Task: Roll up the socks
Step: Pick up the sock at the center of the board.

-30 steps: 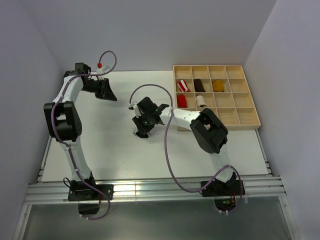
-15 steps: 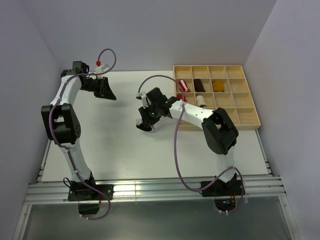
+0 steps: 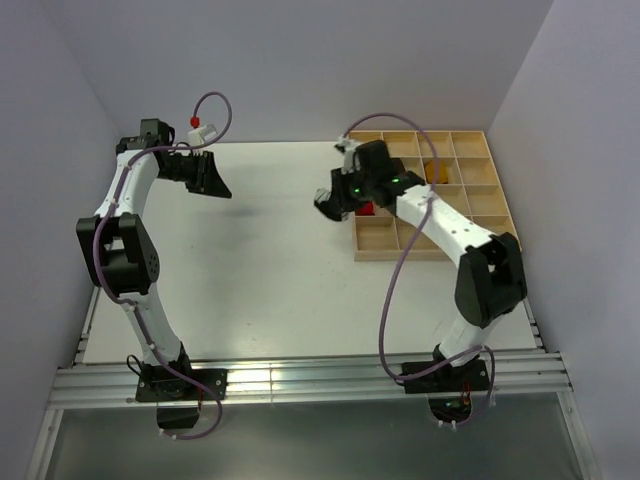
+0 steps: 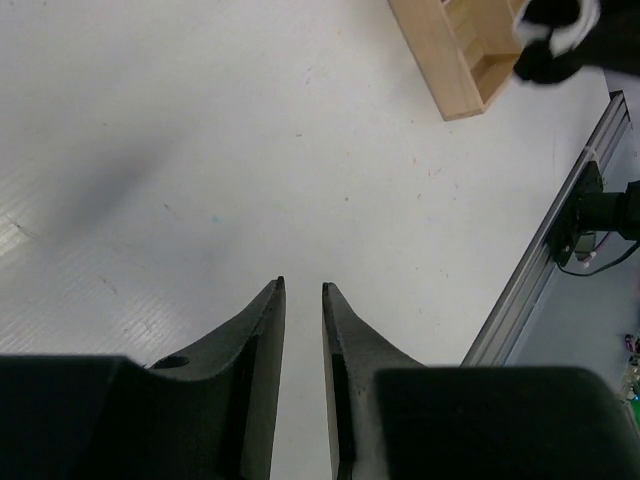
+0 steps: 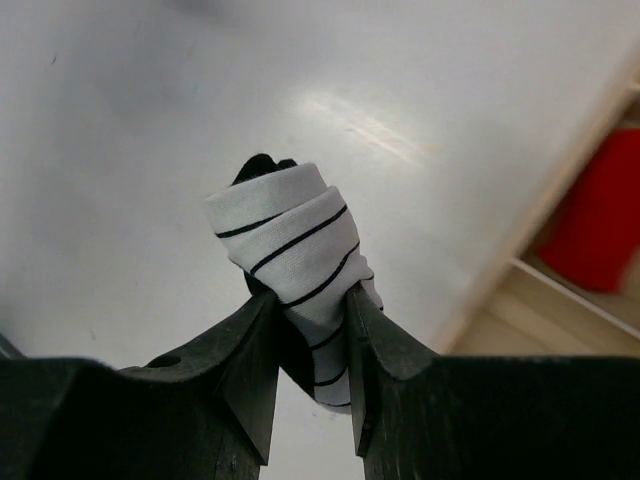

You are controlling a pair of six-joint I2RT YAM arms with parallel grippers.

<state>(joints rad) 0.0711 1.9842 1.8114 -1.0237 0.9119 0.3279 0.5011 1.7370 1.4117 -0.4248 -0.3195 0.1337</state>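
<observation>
A white sock with thin black stripes (image 5: 288,235), rolled into a bundle with a black end showing behind it, is clamped between the fingers of my right gripper (image 5: 312,295). In the top view this gripper (image 3: 335,198) hangs above the table at the left edge of the wooden tray (image 3: 460,248), and the sock (image 3: 324,199) shows as a white bit at its tip. My left gripper (image 3: 207,176) hovers over the far left of the table. Its fingers (image 4: 262,330) stand slightly apart, with only bare table between them.
The tray's compartments hold a red bundle (image 5: 598,208) close to the right gripper and a mustard one (image 3: 436,171) farther back. The tray's corner (image 4: 455,70) shows in the left wrist view. A metal rail (image 3: 300,380) runs along the table's near edge.
My right arm has carried the striped sock roll from the table's middle up and to the right, to the tray's left edge. The left arm has barely shifted.
</observation>
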